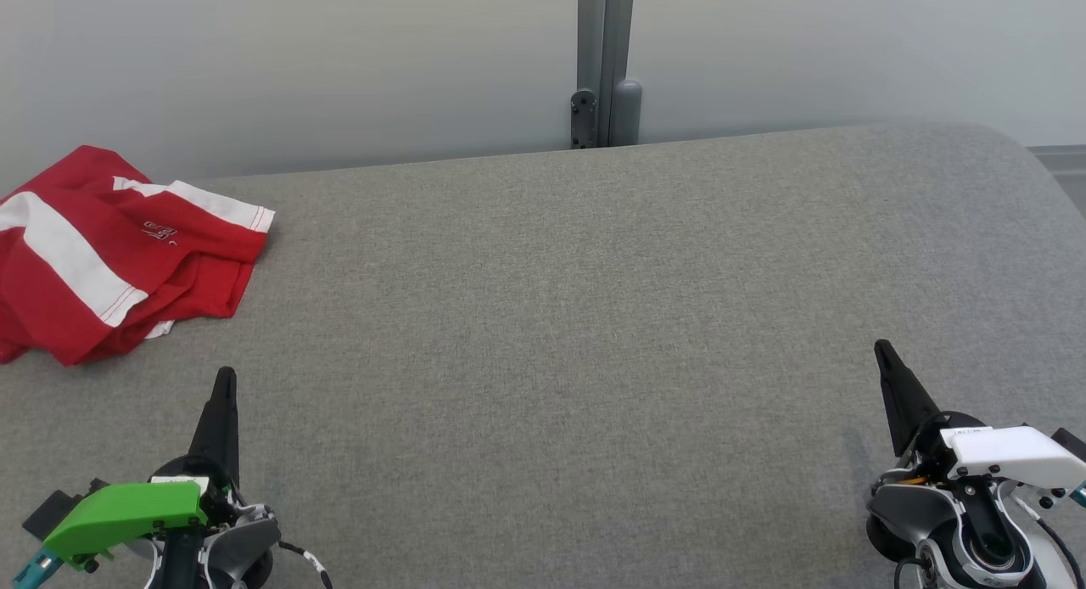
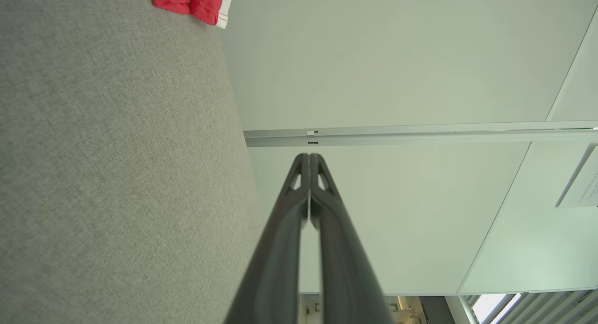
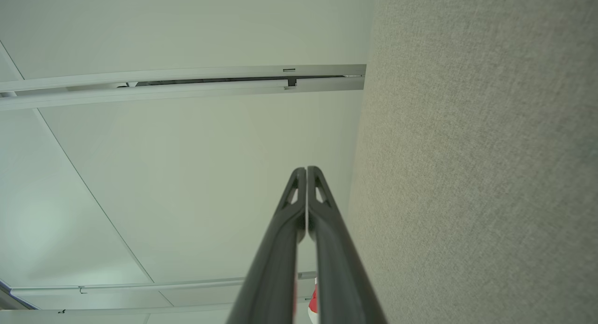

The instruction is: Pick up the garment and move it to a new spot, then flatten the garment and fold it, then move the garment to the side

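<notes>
A crumpled red garment (image 1: 93, 249) with white stripes lies at the far left of the grey fabric surface (image 1: 551, 317). The left gripper (image 1: 225, 375) is at the lower left, near the garment but apart from it; the right gripper (image 1: 882, 348) is at the lower right; both have their fingers pressed together. Behind, a grey post (image 1: 604, 63) stands against a pale wall (image 1: 297, 63).

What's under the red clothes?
The garment lies crumpled on the grey table, and the grey top runs out from under its edges. The folds cover everything beneath, so whether anything else hides there cannot be seen.
</notes>
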Tool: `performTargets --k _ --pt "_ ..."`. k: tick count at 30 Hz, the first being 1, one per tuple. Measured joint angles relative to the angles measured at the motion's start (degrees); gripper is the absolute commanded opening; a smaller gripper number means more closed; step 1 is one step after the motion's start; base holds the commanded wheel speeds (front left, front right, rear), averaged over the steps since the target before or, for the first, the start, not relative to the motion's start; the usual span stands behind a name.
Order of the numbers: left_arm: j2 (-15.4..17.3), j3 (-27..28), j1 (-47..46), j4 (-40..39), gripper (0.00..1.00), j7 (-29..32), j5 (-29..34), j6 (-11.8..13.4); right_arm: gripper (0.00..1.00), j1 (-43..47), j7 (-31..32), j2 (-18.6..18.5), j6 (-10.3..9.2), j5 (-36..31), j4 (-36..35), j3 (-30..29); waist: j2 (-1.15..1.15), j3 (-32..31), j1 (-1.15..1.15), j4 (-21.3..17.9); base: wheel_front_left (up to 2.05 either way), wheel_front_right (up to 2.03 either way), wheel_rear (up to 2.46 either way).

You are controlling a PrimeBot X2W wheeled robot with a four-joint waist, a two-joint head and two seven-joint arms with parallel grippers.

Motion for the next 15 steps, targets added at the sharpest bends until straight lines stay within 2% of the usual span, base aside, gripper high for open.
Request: performTargets --k 15 --pt "0.0 0.0 0.0 0.0 0.0 0.0 0.0 0.0 0.0 0.0 0.0 0.0 0.01 0.0 0.0 0.0 0.0 0.0 0.0 0.0 0.0 0.0 0.0"
